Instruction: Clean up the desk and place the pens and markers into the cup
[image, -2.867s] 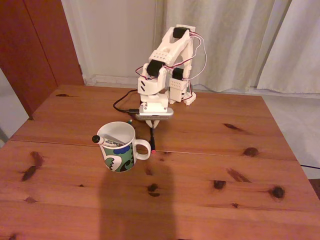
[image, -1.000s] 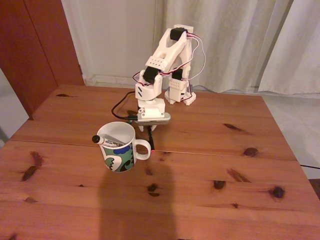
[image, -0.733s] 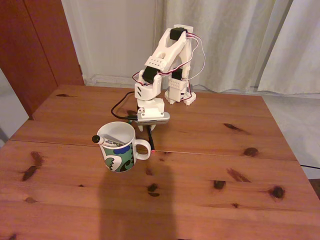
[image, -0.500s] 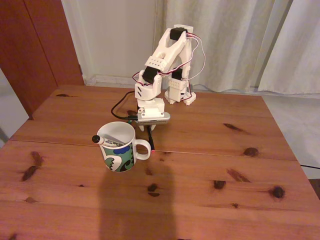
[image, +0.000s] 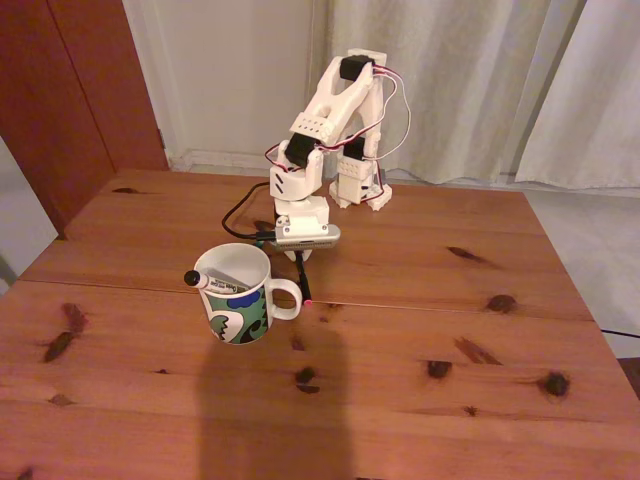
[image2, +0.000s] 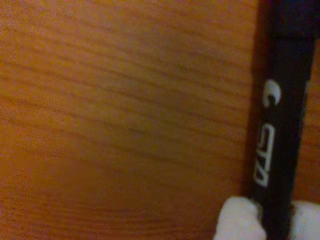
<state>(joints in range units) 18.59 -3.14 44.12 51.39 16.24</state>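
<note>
While pinched, gripper (image2: 274, 220) around black pen (image2: 280, 125)

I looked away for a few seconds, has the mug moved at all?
No. In the fixed view the mug sits just below the desk's seam line, as before, marker leaning out on its left.

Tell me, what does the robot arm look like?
The arm is made of chunky white plastic pieces with black motor blocks at its joints. Thin red and white wires loop along it, and a black cable trails over the desk. In the wrist view the fingertips are white.
</note>
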